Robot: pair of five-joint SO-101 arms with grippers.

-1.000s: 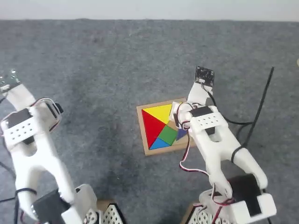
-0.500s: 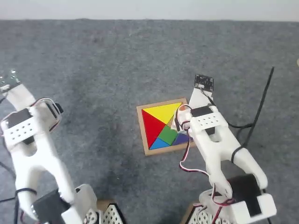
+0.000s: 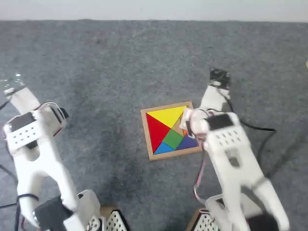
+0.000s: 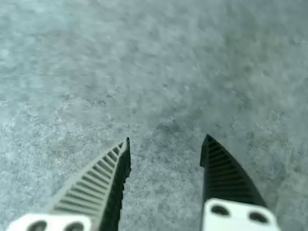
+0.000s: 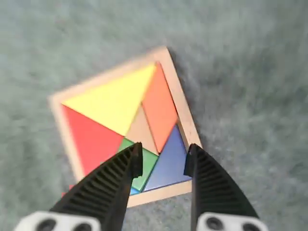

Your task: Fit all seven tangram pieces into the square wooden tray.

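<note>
Wooden tray holds flush pieces: judged thin, light, stiff; take by edges only. Right gripper above tray, parted, empty. Left gripper well apart, parted, empty.

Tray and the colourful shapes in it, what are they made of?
The tray looks like pale, unpainted wood with a matte rim. The yellow triangle and red triangle have flat, even colour, so they are probably painted wood, though plastic is possible. The tan triangle matches the tray's tone and may be bare wood.
</note>
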